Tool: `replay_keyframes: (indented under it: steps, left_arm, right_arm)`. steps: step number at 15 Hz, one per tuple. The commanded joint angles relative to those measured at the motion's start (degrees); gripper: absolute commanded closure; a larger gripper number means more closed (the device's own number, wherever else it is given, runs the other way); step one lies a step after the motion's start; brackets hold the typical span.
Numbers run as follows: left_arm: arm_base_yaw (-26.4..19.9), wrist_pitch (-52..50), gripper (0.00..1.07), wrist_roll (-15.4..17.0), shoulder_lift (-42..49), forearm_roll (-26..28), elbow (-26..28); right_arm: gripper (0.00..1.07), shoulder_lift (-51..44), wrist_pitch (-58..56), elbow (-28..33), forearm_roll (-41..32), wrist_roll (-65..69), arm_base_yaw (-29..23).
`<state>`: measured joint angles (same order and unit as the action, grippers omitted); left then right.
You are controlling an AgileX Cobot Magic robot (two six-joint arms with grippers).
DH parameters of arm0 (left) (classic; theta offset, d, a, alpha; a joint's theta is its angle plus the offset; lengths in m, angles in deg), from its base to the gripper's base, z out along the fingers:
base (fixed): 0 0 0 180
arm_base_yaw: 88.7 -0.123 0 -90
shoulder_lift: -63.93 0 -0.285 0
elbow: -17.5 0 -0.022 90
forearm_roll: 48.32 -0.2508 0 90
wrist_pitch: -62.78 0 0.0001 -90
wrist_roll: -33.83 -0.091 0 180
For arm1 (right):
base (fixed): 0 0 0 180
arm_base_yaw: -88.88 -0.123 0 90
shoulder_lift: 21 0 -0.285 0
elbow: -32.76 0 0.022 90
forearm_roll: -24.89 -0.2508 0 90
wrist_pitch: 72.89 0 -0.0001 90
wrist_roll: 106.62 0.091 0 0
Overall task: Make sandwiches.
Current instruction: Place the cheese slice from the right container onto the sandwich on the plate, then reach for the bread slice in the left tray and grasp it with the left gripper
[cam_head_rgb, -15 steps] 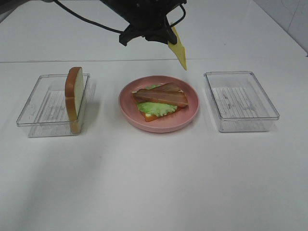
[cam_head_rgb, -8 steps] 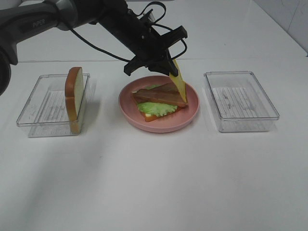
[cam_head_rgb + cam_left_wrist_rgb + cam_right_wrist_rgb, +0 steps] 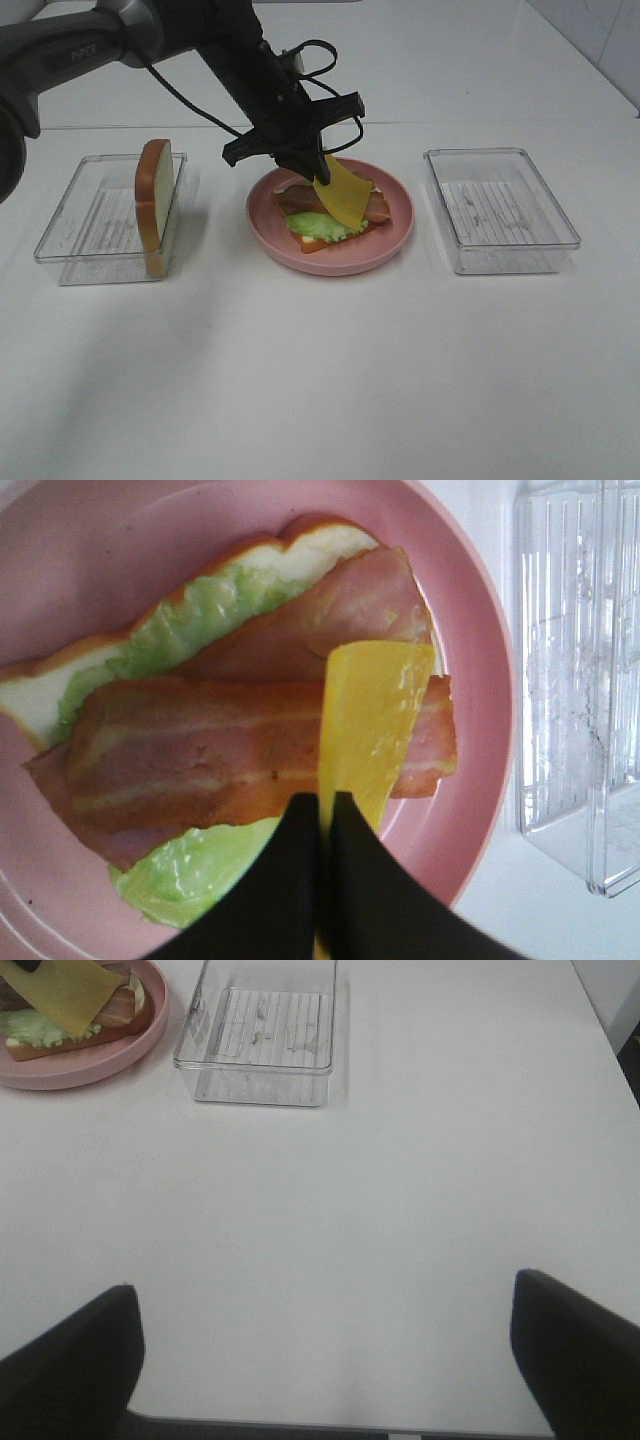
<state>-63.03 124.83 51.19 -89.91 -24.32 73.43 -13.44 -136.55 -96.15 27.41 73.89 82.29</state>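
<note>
The open sandwich sits on the round pink plate (image 3: 330,262): a bread slice with lettuce (image 3: 318,226) and brown bacon strips (image 3: 378,208). My left gripper (image 3: 312,165) is shut on the yellow cheese slice (image 3: 345,195), which hangs tilted with its lower end on the bacon. The left wrist view shows the fingertips (image 3: 323,815) pinching the cheese (image 3: 368,720) over the bacon (image 3: 200,760), lettuce (image 3: 190,865) and bread (image 3: 310,550). A second bread slice (image 3: 153,195) stands on edge in the left tray. My right gripper (image 3: 325,1360) is open over bare table, away from the plate (image 3: 60,1070).
A clear plastic tray (image 3: 75,255) stands left of the plate and holds the upright bread. An empty clear tray (image 3: 500,205) stands right of the plate; it also shows in the right wrist view (image 3: 258,1035) and the left wrist view (image 3: 580,680). The table is white.
My left gripper has come down and a little left with the cheese slice. The cheese was hanging in the air behind the plate and now rests against the bacon.
</note>
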Motion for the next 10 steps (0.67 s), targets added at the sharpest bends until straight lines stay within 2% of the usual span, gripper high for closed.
replay_keyframes:
  steps: [1,2,3,4,5,7,8,9,10]
  left_arm:
    - [0.46,-2.01,0.91,0.40,0.00,-0.17,0.23]
    - [0.46,-2.12,0.83,0.40,0.00,-0.17,0.23]
    - [0.46,-2.29,0.61,0.40,0.00,-0.17,0.23]
    - [0.46,-2.35,0.23,-1.55,0.11,0.00,0.74]
    - [0.46,-1.72,0.13,-1.72,0.17,0.06,1.89]
    - [0.46,0.57,0.11,-1.72,0.17,-0.63,5.10]
    - [0.46,4.41,0.12,-1.49,0.17,-1.95,11.06]
    - [0.46,5.56,0.12,-1.49,0.17,-2.18,12.49]
    - [0.46,9.05,0.12,-1.32,0.17,-3.50,16.27]
  right_arm:
    - [0.11,-1.72,0.63,0.23,0.23,-0.52,0.17]
    - [0.11,-1.72,0.63,0.23,0.23,-0.52,0.17]
    - [0.11,-1.72,0.63,0.23,0.23,-0.52,0.17]
    - [0.11,-1.72,0.63,0.23,0.23,-0.52,0.17]
    - [0.11,-1.72,0.63,0.23,0.23,-0.52,0.17]
    - [0.11,-1.72,0.63,0.23,0.23,-0.52,0.17]
    - [0.11,-1.72,0.63,0.23,0.23,-0.52,0.17]
    - [0.11,-1.72,0.63,0.23,0.23,-0.52,0.17]
    - [0.11,-1.72,0.63,0.23,0.23,-0.52,0.17]
